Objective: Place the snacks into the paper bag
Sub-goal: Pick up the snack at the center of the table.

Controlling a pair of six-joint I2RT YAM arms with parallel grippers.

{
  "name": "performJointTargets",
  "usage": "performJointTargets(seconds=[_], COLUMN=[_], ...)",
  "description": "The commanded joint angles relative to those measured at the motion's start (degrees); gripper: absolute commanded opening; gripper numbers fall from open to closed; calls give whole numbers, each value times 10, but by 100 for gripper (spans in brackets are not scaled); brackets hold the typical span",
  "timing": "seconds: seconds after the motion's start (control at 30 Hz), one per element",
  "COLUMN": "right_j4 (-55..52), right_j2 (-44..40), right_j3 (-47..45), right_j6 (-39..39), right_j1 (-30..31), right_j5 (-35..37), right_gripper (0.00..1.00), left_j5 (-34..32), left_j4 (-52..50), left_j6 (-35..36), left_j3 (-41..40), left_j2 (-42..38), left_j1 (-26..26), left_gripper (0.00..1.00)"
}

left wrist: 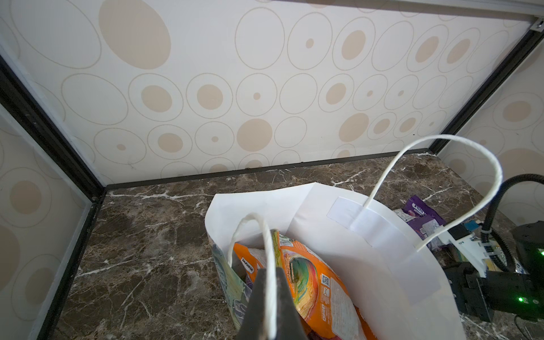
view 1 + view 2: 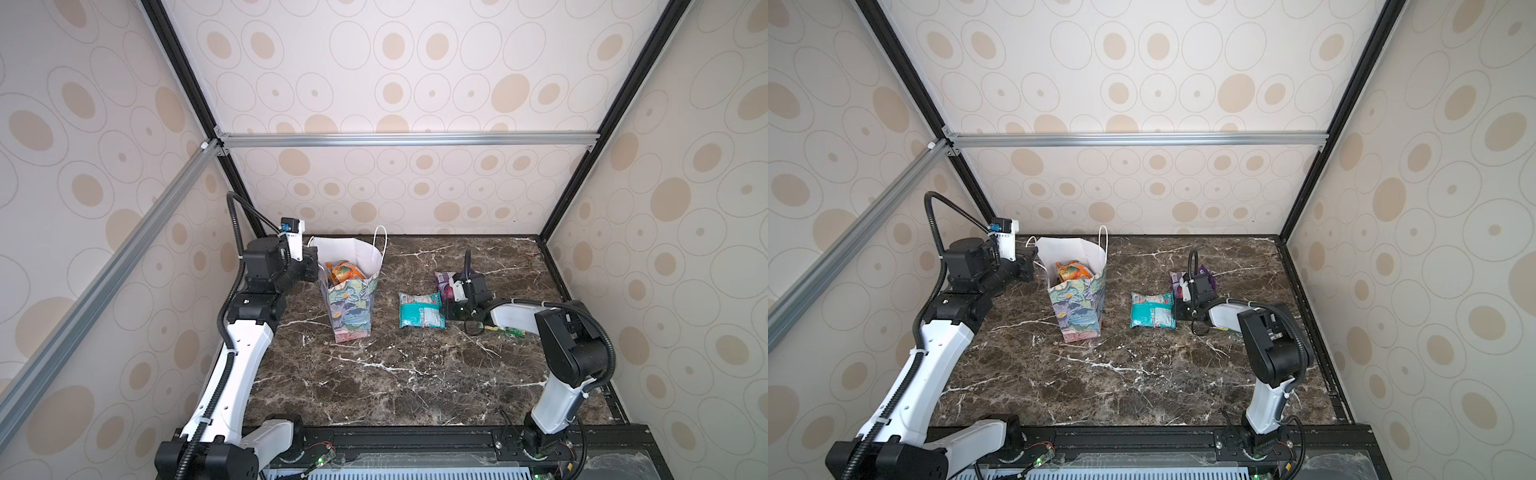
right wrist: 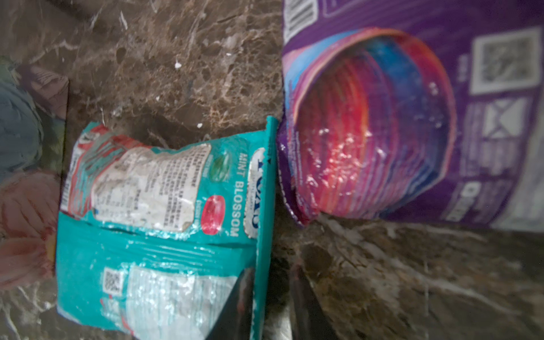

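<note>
The paper bag (image 2: 351, 307) (image 2: 1081, 311) stands upright at the table's back left, white inside (image 1: 323, 200). An orange snack packet (image 2: 345, 272) (image 1: 309, 279) lies in it. My left gripper (image 2: 318, 268) (image 1: 270, 282) is shut on the bag's near cord handle. A teal snack packet (image 2: 419, 309) (image 3: 164, 206) lies flat right of the bag, and a purple one (image 2: 444, 282) (image 3: 412, 117) lies just behind it. My right gripper (image 2: 448, 311) (image 3: 270, 273) is low at the teal packet's right edge. Its narrow jaws straddle that edge, with a gap still showing beside one finger.
A green packet (image 2: 505, 330) peeks from under the right forearm. The bag's far cord handle (image 1: 441, 176) stands up in a loop. Black frame rails edge the marble table (image 2: 395, 374), and patterned walls close in the back and sides.
</note>
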Motion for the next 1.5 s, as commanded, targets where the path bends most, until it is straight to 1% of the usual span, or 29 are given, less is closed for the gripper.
performJointTargets(seconds=[0.0, 0.13, 0.5, 0.8, 1.07, 1.23, 1.47], right_j4=[21, 26, 8, 26, -13, -15, -67], right_j2=[15, 13, -18, -72, -141, -202, -262], right_j3=[6, 6, 6, -4, 17, 17, 40], right_j6=[19, 30, 22, 27, 22, 40, 20], right_j1=[0, 0, 0, 1, 3, 13, 31], right_j5=[-21, -17, -17, -54, -74, -78, -68], right_gripper=[12, 0, 0, 0, 0, 0, 0], left_j5=[4, 4, 8, 7, 8, 7, 7], left_j4=[-3, -2, -3, -1, -1, -1, 1], left_j6=[0, -1, -2, -2, -4, -3, -3], left_j3=[8, 8, 9, 8, 9, 7, 7], left_j2=[3, 3, 1, -2, -2, -1, -5], left_j1=[-1, -2, -1, -1, -1, -1, -1], left_gripper=[0, 0, 0, 0, 0, 0, 0])
